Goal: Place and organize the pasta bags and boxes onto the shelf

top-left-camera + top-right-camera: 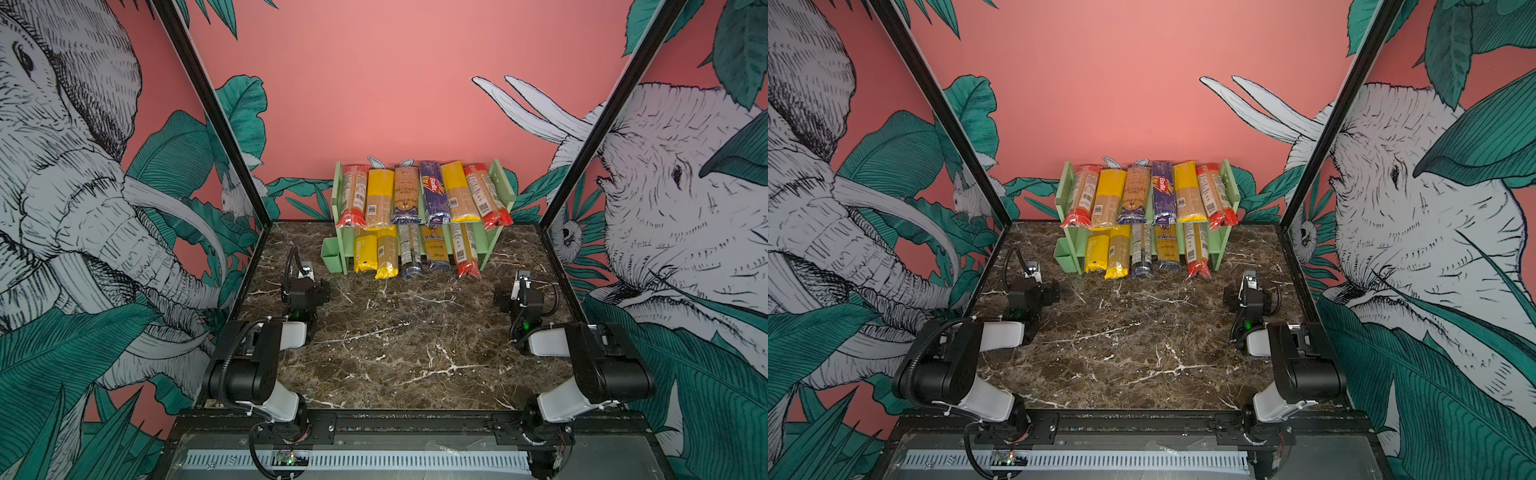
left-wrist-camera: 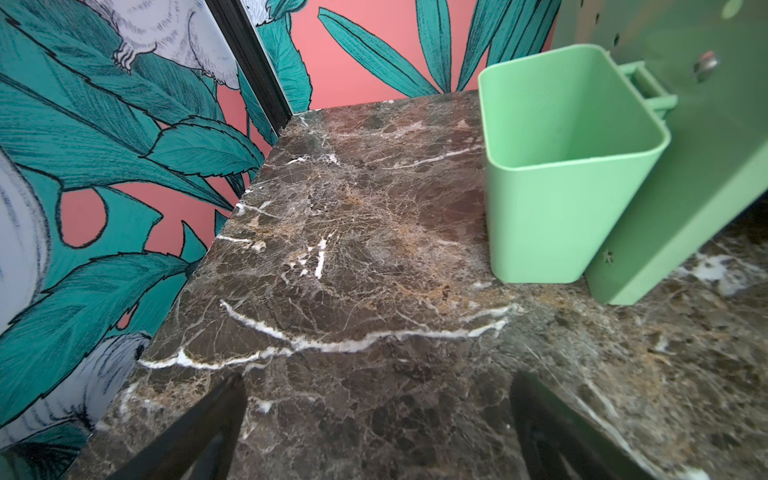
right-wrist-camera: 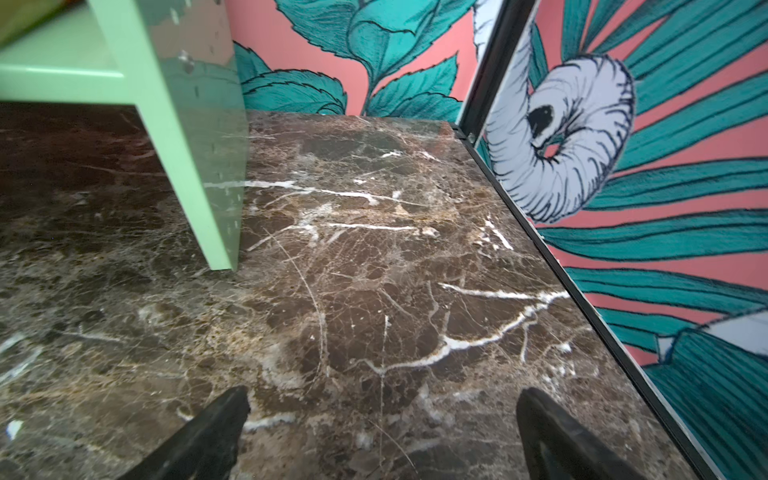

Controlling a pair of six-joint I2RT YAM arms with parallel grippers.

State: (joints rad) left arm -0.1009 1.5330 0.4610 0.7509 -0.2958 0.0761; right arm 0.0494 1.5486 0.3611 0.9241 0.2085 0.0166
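The pale green shelf stands at the back of the table against the pink wall. Several pasta packets lie side by side on its upper board, and several more lie on the lower board with their ends sticking out in front. My left gripper hovers open and holding nothing, in front of the shelf's left end. My right gripper is open and holding nothing, off the shelf's right end.
A small green cup hangs on the shelf's left side panel. The right side panel stands close ahead of the right gripper. Dark marble table spreads between the arms; patterned walls close in on both sides.
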